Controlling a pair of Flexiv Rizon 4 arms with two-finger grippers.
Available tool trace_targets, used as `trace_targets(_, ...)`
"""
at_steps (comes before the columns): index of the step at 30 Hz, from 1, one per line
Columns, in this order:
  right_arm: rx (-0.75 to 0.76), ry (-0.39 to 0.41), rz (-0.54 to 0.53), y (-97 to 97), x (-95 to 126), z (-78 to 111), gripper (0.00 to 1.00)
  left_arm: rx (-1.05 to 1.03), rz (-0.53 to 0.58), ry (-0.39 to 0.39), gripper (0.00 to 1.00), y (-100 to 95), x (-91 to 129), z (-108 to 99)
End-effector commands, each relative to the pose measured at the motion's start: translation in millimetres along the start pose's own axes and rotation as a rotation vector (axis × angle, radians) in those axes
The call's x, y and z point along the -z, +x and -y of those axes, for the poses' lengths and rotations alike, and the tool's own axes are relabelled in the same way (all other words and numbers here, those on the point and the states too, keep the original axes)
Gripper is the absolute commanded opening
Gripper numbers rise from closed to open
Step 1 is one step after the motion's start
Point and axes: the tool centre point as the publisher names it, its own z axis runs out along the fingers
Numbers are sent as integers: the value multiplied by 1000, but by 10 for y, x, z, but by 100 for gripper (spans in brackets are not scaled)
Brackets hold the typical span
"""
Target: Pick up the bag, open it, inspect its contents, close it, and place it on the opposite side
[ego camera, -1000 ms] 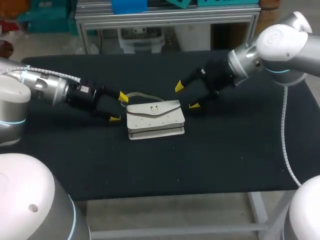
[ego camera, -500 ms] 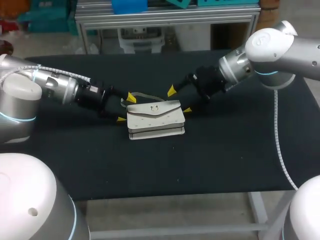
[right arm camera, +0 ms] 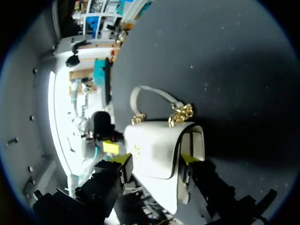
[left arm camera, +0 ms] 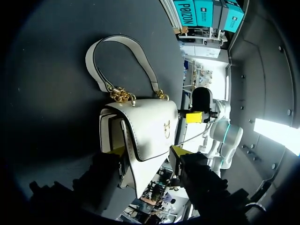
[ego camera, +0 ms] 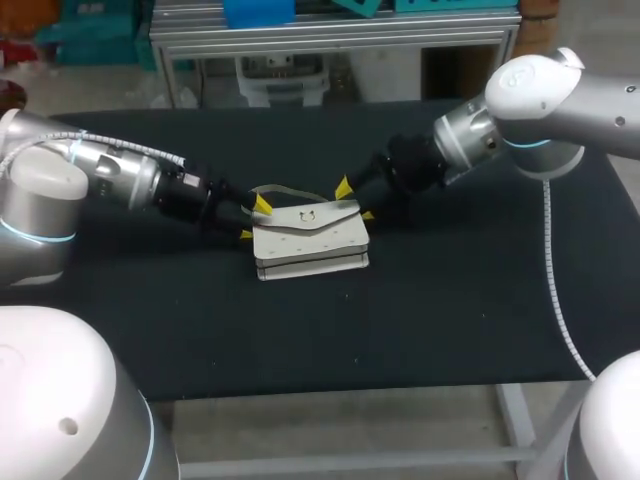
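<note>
A white handbag (ego camera: pixel 310 238) with a flap, gold clasp and short handle lies flat on the black table (ego camera: pixel 430 310). My left gripper (ego camera: pixel 254 218) is at the bag's left end, and its yellow tips press that end from two sides. In the left wrist view the bag (left arm camera: pixel 150 126) fills the gap of the left gripper (left arm camera: pixel 146 152). My right gripper (ego camera: pixel 355 201) clamps the right end the same way. In the right wrist view the bag (right arm camera: pixel 154 140) sits between both tips of the right gripper (right arm camera: pixel 155 159). The handle (ego camera: pixel 285 190) rests on the table behind the bag.
Bare black tabletop surrounds the bag on all sides, with wide room toward the front edge (ego camera: pixel 400 385) and to the right. Nothing else stands on the table.
Both arms have moved inward to the bag's ends. Their fingers have come together from wide open onto the bag. The bag itself has stayed in place.
</note>
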Motion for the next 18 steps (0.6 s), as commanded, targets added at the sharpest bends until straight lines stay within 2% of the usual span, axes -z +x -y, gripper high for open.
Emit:
trace_targets(1, -4, 8, -8, -44, -87, -17, 49, 6, -5, -8, 55, -36, -67, 3)
trace_targets(4, -14, 13, -9, -82, -123, -17, 50, 15, -4, -17, 54, -58, -103, -17)
trace_targets(10, -27, 11, -14, -140, -146, -9, 49, 27, 2, -18, 42, -95, -159, -45)
trace_targets(12, -30, 7, -16, -149, -150, -6, 47, 32, 7, -12, 26, -109, -177, -39)
trace_targets(13, -30, 7, -17, -152, -152, -4, 46, 35, 8, -12, 22, -117, -188, -35)
trace_targets(16, -29, 6, -20, -160, -159, 3, 45, 41, 12, -10, 19, -129, -213, -30)
trace_targets(18, -30, 6, -19, -167, -173, 9, 40, 47, 19, -4, 16, -137, -234, -29)
